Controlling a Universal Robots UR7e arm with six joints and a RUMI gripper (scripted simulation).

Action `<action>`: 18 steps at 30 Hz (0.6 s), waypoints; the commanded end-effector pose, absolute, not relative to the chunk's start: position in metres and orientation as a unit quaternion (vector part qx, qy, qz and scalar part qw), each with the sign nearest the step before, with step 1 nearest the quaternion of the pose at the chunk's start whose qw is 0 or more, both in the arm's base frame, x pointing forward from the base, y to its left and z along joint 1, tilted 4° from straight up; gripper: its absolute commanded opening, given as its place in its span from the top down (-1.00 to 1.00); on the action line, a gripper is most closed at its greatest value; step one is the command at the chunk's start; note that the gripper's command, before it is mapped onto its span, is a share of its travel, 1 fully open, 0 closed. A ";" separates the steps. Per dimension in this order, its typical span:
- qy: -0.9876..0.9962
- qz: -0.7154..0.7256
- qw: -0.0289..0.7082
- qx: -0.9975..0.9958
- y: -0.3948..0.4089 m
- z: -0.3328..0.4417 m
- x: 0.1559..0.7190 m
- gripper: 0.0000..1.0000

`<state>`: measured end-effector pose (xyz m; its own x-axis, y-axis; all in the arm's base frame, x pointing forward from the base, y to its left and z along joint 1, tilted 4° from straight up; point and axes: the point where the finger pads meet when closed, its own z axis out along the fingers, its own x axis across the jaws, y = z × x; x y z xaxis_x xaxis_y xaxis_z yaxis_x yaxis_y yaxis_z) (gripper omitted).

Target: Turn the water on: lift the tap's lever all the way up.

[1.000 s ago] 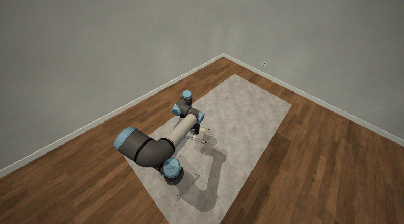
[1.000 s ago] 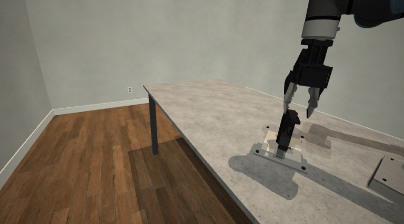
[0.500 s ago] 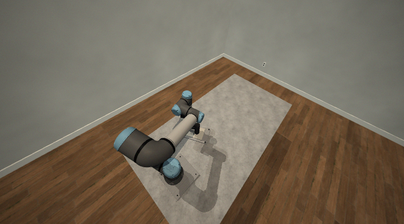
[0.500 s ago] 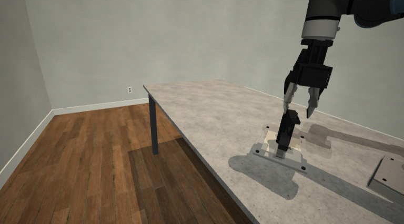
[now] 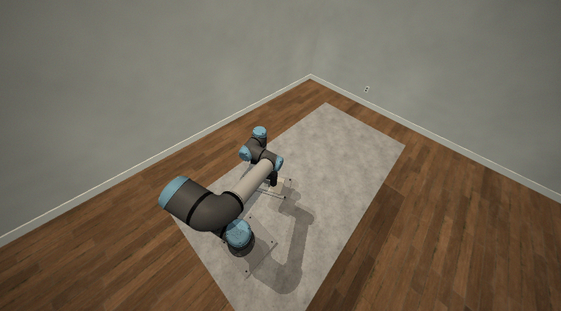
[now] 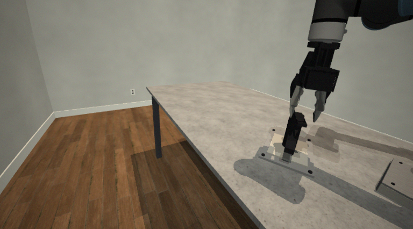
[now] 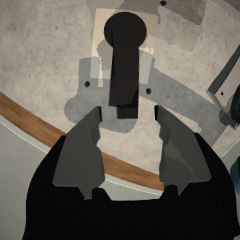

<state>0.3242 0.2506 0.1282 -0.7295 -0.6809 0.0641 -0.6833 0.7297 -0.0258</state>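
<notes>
The black tap stands on a pale mounting plate on the grey table. Its lever stands steeply, tilted a little toward my gripper. My gripper hangs just above the lever's top end, fingers pointing down, open and empty. The left fingertip is close beside the lever's top; I cannot tell if it touches. In the wrist view the lever runs up the middle and its near end lies in the gap between my two fingertips. In the top view the tap is mostly hidden behind my forearm.
The arm's own base plate lies at the right on the table and also shows in the wrist view. The table's edge runs close to the left of the tap plate, with wooden floor below.
</notes>
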 end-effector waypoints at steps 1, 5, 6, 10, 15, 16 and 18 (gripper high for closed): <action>-0.930 0.024 0.024 0.367 0.251 0.125 0.324 0.25; -0.930 0.024 0.024 0.367 0.250 0.123 0.324 0.25; -0.930 0.024 0.024 0.367 0.250 0.123 0.324 0.25; -0.930 0.024 0.024 0.367 0.250 0.119 0.324 0.25; -0.930 0.024 0.024 0.367 0.250 0.114 0.324 0.25; -0.930 0.024 0.024 0.367 0.250 0.113 0.324 0.25; -0.930 0.024 0.024 0.367 0.250 0.112 0.324 0.25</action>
<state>0.3238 0.2498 0.1153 -0.7295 -0.6809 0.0642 -0.6833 0.7297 -0.0258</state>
